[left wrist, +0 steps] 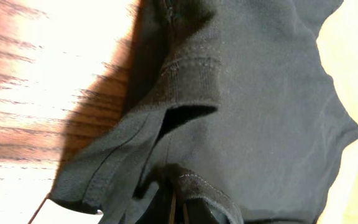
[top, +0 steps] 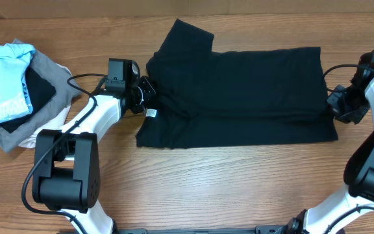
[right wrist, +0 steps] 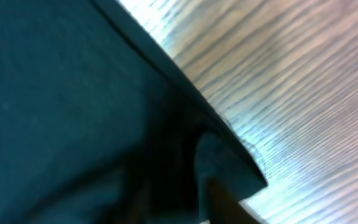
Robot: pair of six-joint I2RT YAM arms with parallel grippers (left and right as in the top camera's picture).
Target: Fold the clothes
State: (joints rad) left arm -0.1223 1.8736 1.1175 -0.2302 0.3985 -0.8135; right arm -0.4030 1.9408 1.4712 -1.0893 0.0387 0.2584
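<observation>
1. Lying at the far left of the table (top: 239, 195), a pile (top: 8, 94) of light blue, grey, black and white clothes sits well apart from the shirt.
2. The left gripper (top: 146, 96) meets the shirt's left edge, just above a white tag (top: 151, 113). In the left wrist view, bunched black cloth runs down into the jaws, which are pinched narrowly onto it, and a hem hangs clear of the wood.
3. The shirt (top: 239, 97) is black and spreads flat across the middle of the table between the two grippers. One sleeve points toward the far edge at its upper left.
4. The right gripper (top: 335, 104) touches the shirt's right edge. In the right wrist view, a folded corner of cloth lies at the opening jaws, with bare wood just beside it.
</observation>
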